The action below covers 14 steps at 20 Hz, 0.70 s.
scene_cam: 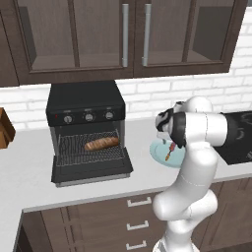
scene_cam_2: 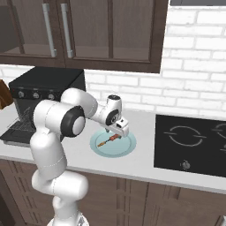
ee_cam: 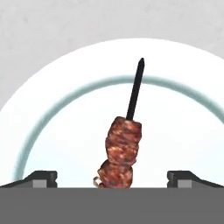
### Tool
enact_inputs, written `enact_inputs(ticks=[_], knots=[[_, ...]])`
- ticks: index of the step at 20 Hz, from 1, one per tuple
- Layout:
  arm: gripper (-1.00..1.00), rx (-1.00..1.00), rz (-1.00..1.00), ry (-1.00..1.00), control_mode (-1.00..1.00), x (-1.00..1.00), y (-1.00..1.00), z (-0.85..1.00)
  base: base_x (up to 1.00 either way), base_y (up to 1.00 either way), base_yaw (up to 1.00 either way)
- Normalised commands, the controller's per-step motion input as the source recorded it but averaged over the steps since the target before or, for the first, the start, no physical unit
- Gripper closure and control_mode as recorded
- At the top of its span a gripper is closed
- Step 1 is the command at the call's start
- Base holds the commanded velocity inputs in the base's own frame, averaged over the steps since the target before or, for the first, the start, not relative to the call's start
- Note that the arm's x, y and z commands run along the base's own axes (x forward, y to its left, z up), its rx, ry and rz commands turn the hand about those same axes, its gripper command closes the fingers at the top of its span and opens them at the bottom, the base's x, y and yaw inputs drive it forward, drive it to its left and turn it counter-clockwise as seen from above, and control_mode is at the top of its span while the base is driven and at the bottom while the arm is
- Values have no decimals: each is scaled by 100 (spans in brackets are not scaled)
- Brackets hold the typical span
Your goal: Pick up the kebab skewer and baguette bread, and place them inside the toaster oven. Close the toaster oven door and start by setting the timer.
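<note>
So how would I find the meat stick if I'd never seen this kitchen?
Start at the black toaster oven on the white counter, then look toward the black cooktop: between them sits a round pale blue plate. The kebab skewer lies on that plate, under the robot's open fingers. It is a thin dark stick threaded with reddish meat chunks, far slimmer than the brown baguette bread in the oven.

My arm (scene_cam: pixel 194 162) is made of smooth white rounded segments with dark bands at the joints. My two fingers (ee_cam: pixel 41 178) are small and dark.
</note>
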Motion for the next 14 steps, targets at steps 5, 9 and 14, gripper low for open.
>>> enact_inputs(ticks=[5,9,14], knots=[[-100,0,0,1,-100,7,0,-36,0,0,0],[100,0,0,2,-100,0,0,-32,0,0,0],[100,0,0,0,-100,0,0,-11,0,0,0]])
